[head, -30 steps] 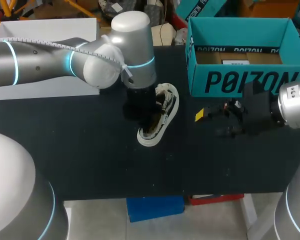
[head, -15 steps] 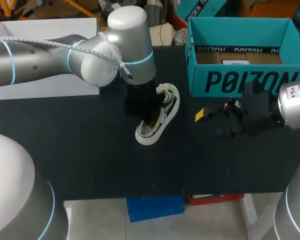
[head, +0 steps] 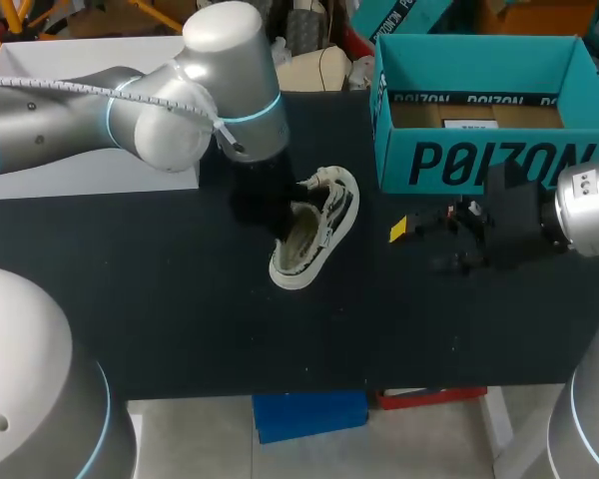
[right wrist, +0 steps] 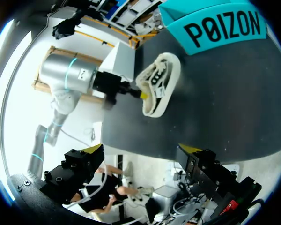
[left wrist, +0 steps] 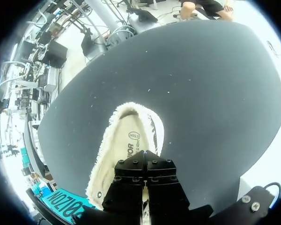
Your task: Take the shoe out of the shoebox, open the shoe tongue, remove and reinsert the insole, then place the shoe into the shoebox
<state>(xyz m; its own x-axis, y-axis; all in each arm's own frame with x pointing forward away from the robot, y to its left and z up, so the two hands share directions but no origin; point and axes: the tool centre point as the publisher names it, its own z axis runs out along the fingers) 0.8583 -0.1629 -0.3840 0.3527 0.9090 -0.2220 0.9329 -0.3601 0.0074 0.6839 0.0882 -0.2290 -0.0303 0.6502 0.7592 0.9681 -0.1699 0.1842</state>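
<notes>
My left pincer (left wrist: 145, 163) sits over the shoe (head: 314, 232), fingers pressed together at its 9 o'clock wall. Whether they nip anything is hidden. The shoe lies mid-table, long axis 1 to 7 o'clock, insole (left wrist: 133, 140) still inside. My right pincer (right wrist: 140, 150), spread wide and empty, waits farther off at the shoe's 3 o'clock. The shoebox (head: 479, 160) stands at 2 o'clock, and I see nothing barring the way.
</notes>
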